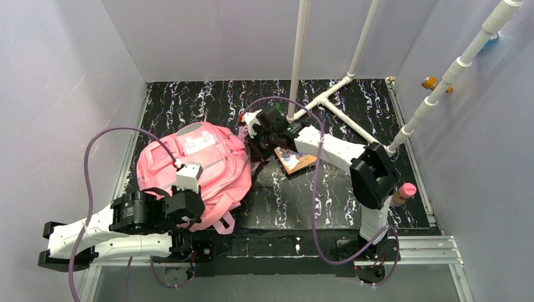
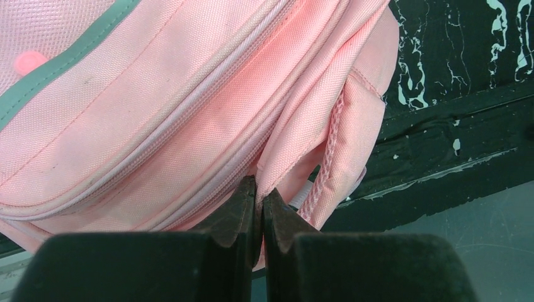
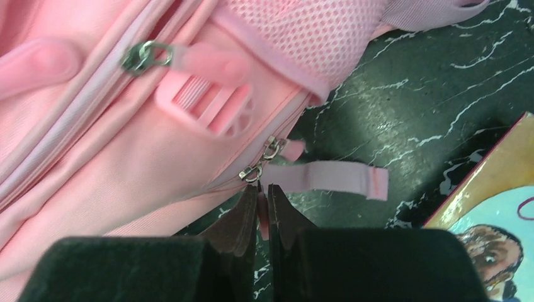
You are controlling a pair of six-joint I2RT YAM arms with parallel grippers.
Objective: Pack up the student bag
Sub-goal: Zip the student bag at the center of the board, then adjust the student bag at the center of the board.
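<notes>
The left gripper (image 2: 259, 187), at lower centre, is clenched at a fold of the student bag (image 2: 157, 113). The right gripper (image 3: 262, 189) grasps a pink zipper pull (image 3: 262, 219). A book (image 3: 497, 220) lies at lower right.

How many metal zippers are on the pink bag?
3. One zipper slider is upper left in the right wrist view; two more sit together by the right gripper. Others may be hidden.

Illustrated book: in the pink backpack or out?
Out: the illustrated flat book lies on the black marbled tabletop, beside the large soft pink fabric backpack.
</notes>
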